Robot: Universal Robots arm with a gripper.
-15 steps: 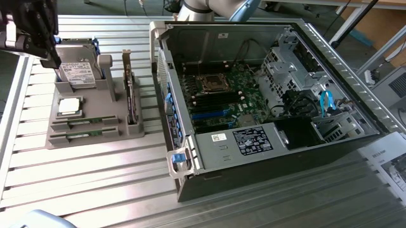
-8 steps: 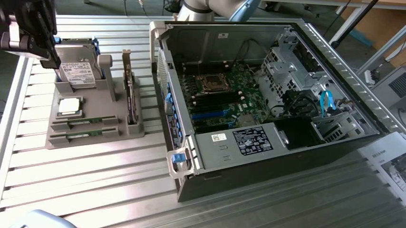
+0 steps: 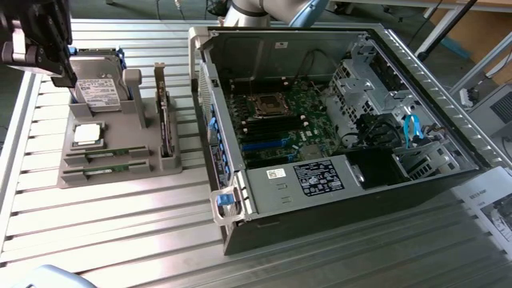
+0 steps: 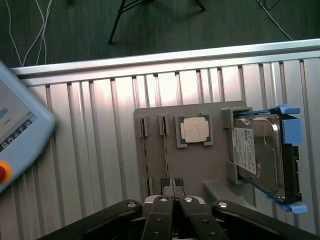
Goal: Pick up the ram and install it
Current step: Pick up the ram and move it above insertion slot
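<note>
Two ram sticks stand on edge in slots at the front of the grey holder (image 3: 141, 175): one stick (image 3: 104, 155) and a second stick (image 3: 100, 172) beside it. The wrist view sees them from above as thin lines, one (image 4: 145, 155) and the other (image 4: 166, 150). My gripper (image 3: 66, 77) hangs high at the exterior view's upper left, over the hard drive (image 3: 100, 90). In the wrist view my gripper (image 4: 171, 183) is shut with nothing between its fingers, well above the holder near one end of the sticks.
The holder also carries a square silver CPU chip (image 4: 196, 130), the hard drive (image 4: 257, 155) in blue rails and a tall expansion card (image 3: 164, 120). The open computer case (image 3: 448, 180) with its motherboard (image 3: 276, 126) lies at the exterior view's right. A teach pendant (image 4: 15, 135) rests on the slatted table.
</note>
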